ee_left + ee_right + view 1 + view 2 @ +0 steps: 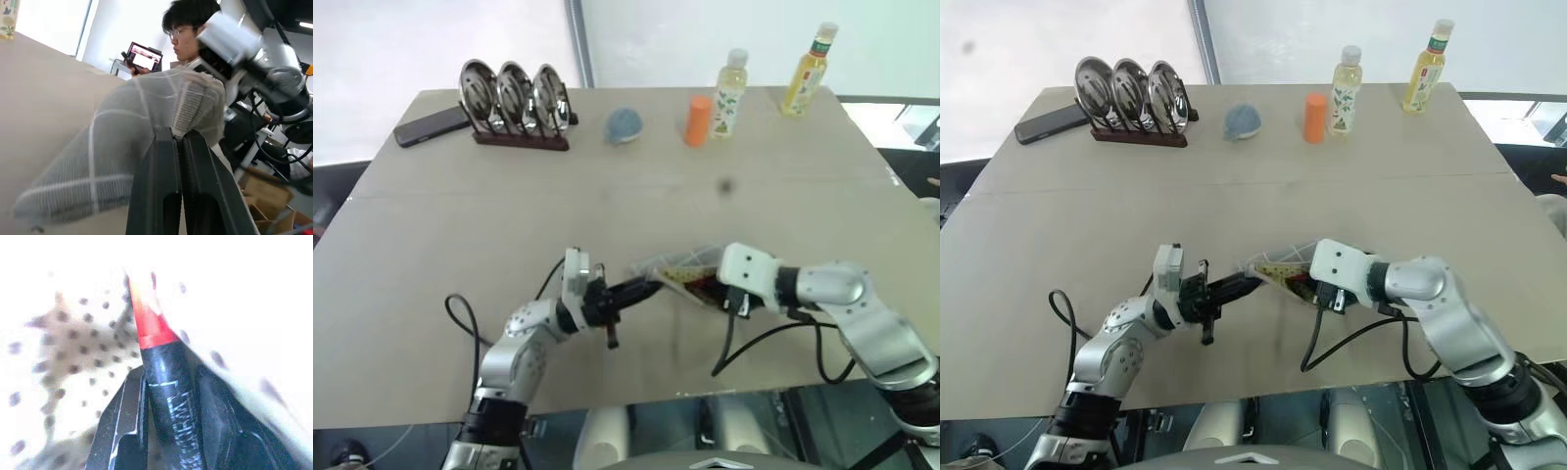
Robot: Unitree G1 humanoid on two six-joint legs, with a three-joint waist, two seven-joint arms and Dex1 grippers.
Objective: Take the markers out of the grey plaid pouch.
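Pouch: we find the grey plaid pouch [1278, 266] lifted just off the near-centre of the table [1253, 196], slung between our two grippers.
Left gripper: our left gripper [1252, 283] has its fingers pressed together on the pouch's left end, pinching the fabric and pointing to the right.
Right gripper: our right gripper [171, 396] reaches into the pouch's open right end; in the right wrist view its fingers clamp a marker [168, 391], dark-barrelled with a red end, against the speckled lining.
Key relation: we judge the pouch's long axis runs left to right, with its mouth facing our right arm, so that arm is the nearer one to the markers. The gripped marker lies roughly along the right gripper's own line.
Next move: we reckon the marker should come out rightward, along that axis, while the left holds the pouch.
Risk: we think the lining may snag and drag along.
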